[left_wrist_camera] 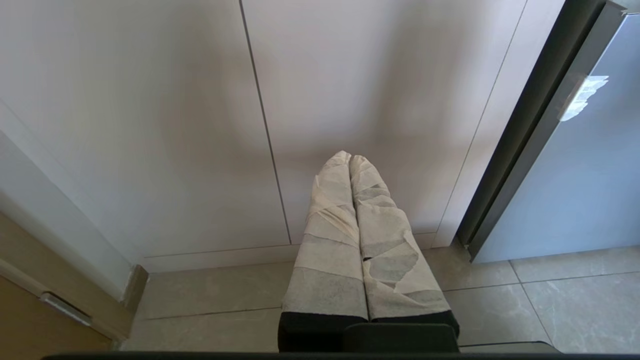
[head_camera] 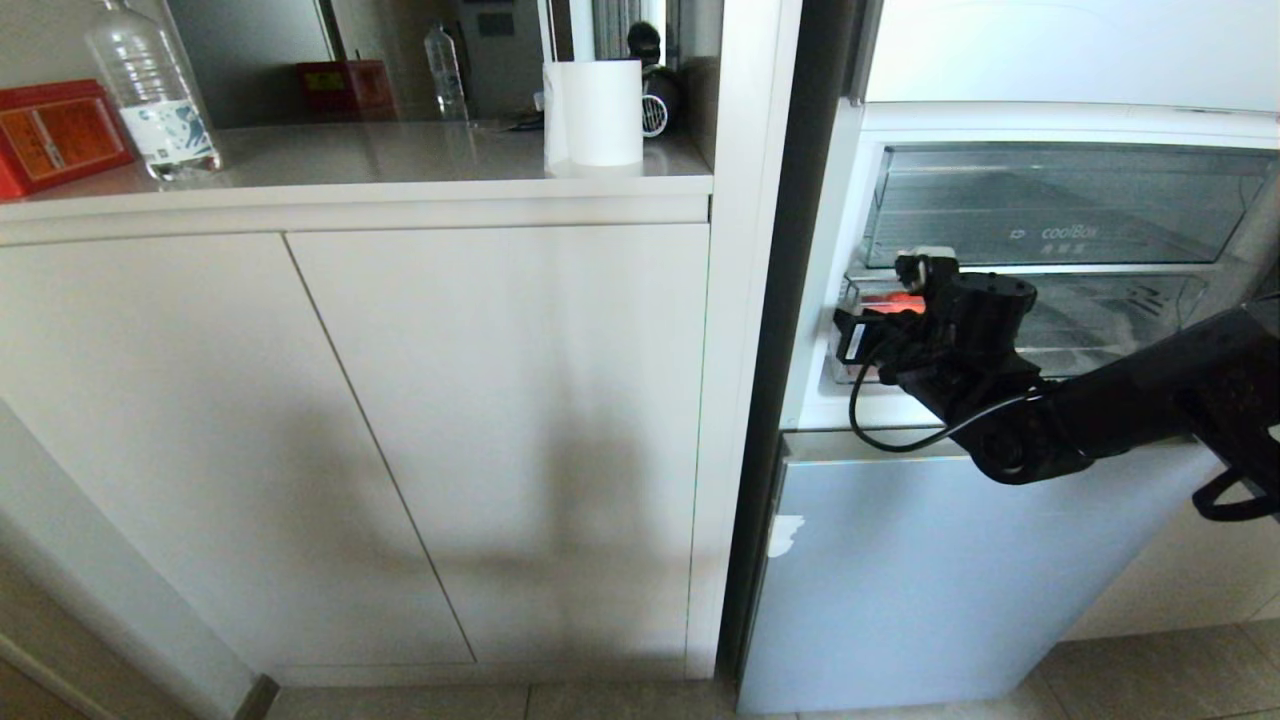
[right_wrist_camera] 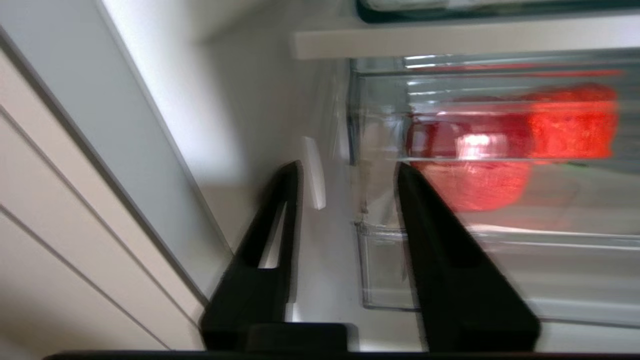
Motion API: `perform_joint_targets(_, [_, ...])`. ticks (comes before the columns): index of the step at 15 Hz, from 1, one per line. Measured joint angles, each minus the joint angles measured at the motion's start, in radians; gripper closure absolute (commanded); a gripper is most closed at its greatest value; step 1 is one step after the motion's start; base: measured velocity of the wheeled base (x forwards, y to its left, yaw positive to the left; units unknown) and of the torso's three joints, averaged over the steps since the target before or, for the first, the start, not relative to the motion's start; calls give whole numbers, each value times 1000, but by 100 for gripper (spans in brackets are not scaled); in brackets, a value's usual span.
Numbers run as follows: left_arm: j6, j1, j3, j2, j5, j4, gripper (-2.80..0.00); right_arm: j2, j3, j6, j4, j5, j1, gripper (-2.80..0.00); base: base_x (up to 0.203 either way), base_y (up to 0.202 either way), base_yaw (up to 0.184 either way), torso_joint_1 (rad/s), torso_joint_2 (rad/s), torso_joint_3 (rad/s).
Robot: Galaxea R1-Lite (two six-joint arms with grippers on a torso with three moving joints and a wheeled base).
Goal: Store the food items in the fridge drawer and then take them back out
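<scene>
Right wrist view showed the right gripper (right_wrist_camera: 347,172) part-open and empty at the fridge drawer (right_wrist_camera: 385,265) corner; red food items (right_wrist_camera: 475,185) lay inside; it should clear the lip before closing.

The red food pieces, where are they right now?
The red food pieces lie in the left end of the clear fridge drawer, under the lettered bin, just beyond the right pincer.

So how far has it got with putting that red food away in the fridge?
Storing looks done: the rounded red food pieces lie in the shallow clear plastic drawer. In hand: the right gripper sits at the drawer's front, empty. Left: taking them back out. The left gripper hangs parked by the cabinet.
</scene>
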Motion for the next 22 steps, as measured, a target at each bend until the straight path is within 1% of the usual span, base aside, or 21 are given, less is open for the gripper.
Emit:
perform_joint_targets(3, [0, 1, 0, 0, 0, 0, 0, 6, -14, -1, 2, -9, 12, 0, 0, 0, 0, 0, 0, 0])
perform_joint_targets(5, [0, 0, 0, 0, 0, 0, 0, 5, -14, -4, 0, -35, 13, 0, 0, 0, 0, 0, 0, 0])
perform_joint_targets(8, [0, 0, 0, 0, 0, 0, 0, -21, 26, -6, -3, -34, 14, 0, 0, 0, 0, 0, 0, 0])
perform_joint_targets(13, [0, 0, 0, 0, 0, 0, 0, -146, 206, 1, -4, -23, 23, 0, 0, 0, 0, 0, 0, 0])
perform_joint_targets(17, [0, 0, 0, 0, 0, 0, 0, -251, 360, 3, -52, -24, 36, 0, 0, 0, 0, 0, 0, 0])
perform_joint_targets(22, [0, -1, 0, 0, 0, 0, 0, -368, 508, 29, -69, -29, 77, 0, 0, 0, 0, 0, 0, 0])
